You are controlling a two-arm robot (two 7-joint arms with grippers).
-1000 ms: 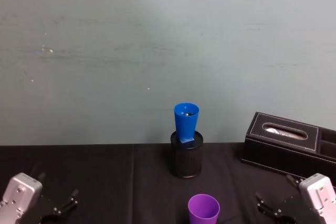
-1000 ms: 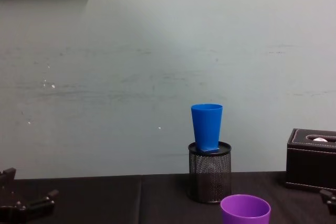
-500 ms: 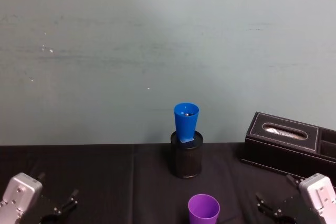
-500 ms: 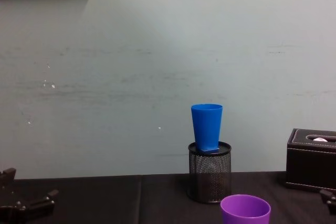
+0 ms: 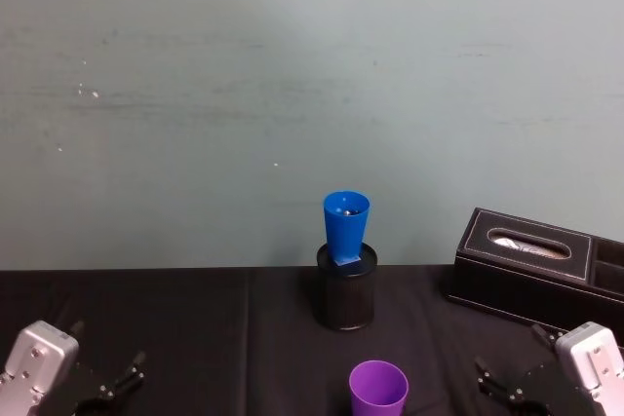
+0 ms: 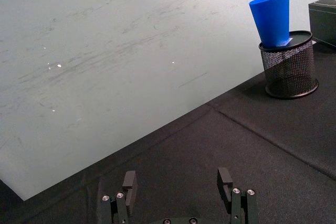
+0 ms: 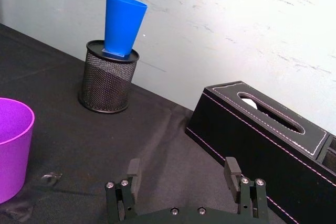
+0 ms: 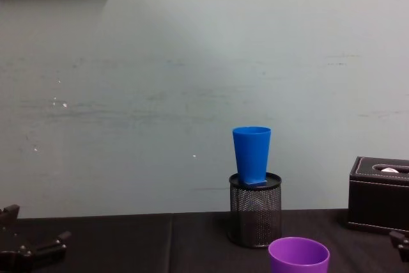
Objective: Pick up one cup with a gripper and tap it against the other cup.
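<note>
Black cloth (image 5: 195, 338) separates the purple cup (image 5: 378, 392) from left tool (image 6: 177, 174) and right tool (image 7: 182, 163), both spread, holding nothing.

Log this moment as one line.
left gripper: open, low left | right gripper: open, low right | purple cup: on table, untouched | blue cup: on mesh holder

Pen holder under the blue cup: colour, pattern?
Pen holder is black wire mesh with a solid black rim; clearest in the right wrist view.

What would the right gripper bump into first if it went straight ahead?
Probably the near end of the black tissue box; the open right gripper points roughly there, though depth is unclear. The purple cup sits off to one side.
</note>
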